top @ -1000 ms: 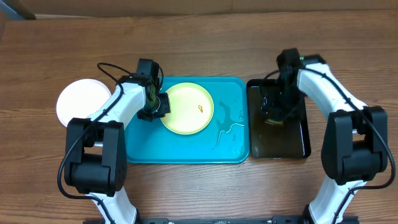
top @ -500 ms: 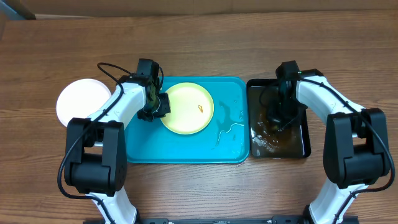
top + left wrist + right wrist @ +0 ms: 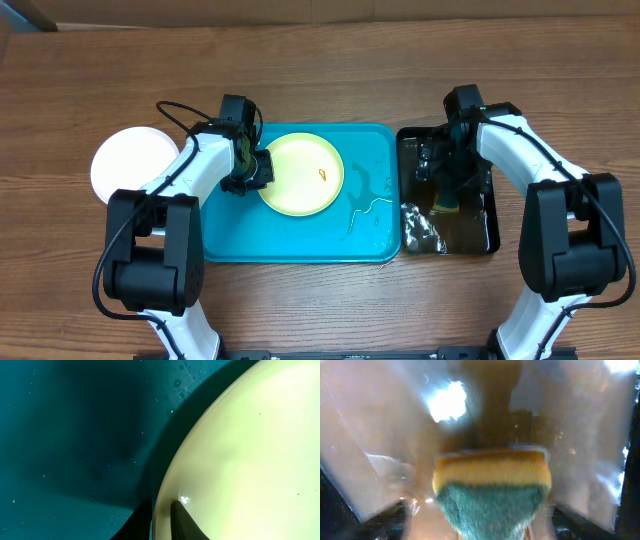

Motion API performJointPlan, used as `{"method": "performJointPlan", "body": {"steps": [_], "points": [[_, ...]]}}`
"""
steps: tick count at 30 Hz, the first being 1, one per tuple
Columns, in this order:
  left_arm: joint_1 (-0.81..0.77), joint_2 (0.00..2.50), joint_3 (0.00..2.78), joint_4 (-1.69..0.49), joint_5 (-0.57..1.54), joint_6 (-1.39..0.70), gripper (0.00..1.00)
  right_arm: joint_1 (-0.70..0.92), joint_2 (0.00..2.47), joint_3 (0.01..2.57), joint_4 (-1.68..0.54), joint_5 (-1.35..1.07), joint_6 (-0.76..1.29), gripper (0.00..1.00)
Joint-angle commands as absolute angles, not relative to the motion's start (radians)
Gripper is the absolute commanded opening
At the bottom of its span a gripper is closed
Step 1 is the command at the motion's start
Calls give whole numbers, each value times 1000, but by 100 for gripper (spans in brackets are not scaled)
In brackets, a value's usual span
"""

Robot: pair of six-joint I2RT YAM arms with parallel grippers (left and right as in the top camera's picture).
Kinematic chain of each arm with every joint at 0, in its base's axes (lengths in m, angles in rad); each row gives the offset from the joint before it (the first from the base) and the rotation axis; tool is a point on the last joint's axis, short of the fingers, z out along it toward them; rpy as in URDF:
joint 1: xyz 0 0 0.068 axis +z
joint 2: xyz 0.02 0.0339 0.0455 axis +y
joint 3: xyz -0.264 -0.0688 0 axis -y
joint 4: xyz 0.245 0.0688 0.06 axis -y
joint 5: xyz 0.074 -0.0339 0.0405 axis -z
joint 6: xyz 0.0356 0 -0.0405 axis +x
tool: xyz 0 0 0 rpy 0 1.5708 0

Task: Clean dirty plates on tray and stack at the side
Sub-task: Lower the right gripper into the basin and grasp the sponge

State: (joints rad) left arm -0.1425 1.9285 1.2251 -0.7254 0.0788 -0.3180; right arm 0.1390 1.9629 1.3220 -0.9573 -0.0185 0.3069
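A pale yellow-green plate (image 3: 303,174) with one orange speck lies on the turquoise tray (image 3: 290,235). My left gripper (image 3: 256,171) is shut on that plate's left rim; the left wrist view shows the rim (image 3: 165,495) between its dark fingers (image 3: 161,520). A white plate (image 3: 132,163) lies on the table left of the tray. A third plate is not in view. My right gripper (image 3: 450,185) is over the black tray (image 3: 485,235), open above a yellow and green sponge (image 3: 492,492), which lies in the brown water.
The black tray holds brown water, and light glints at its front left corner (image 3: 420,228). Water streaks (image 3: 365,205) lie on the right part of the turquoise tray. Wooden table all around.
My right gripper has shifted within the black tray and stirred the water; light glints now show at the front left. The left arm and the plate have not moved.
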Motion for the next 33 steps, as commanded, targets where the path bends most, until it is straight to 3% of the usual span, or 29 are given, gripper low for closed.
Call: {"method": "performJointPlan", "body": {"steps": [1,2,3,4,5,6,7,9,16,17,20,33], "points": [[-145,1956,1198,-728,67,-310,17,143,1975,1341,-934,-1,311,45],[-145,1956,1198,-728,67,-310,17,143,1975,1341,-931,-1,311,25],[-145,1956,1198,-728,67,-310,17,143,1975,1341,-928,-1,311,12],[-145,1956,1198,-728,67,-310,17,143,1975,1341,-929,-1,311,11],[-145,1956,1198,-728,67,-310,18,143,1975,1341,-933,-1,311,25],[-145,1956,1198,-727,67,-310,22,143,1975,1341,-944,-1,311,62],[-145,1956,1198,-725,67,-310,24,143,1975,1341,-954,-1,311,67],[-145,1956,1198,-723,67,-310,29,143,1975,1341,-982,-1,311,67],[-145,1956,1198,-720,67,-310,30,143,1975,1341,-1038,-2,311,66],[-145,1956,1198,-719,67,-310,30,143,1975,1341,-1039,-2,311,62],[-145,1956,1198,-715,67,-310,30,143,1975,1342,-1039,-1,311,4],[-145,1956,1198,-667,68,-310,31,145,1877,1456,-1207,0,262,4]]}}
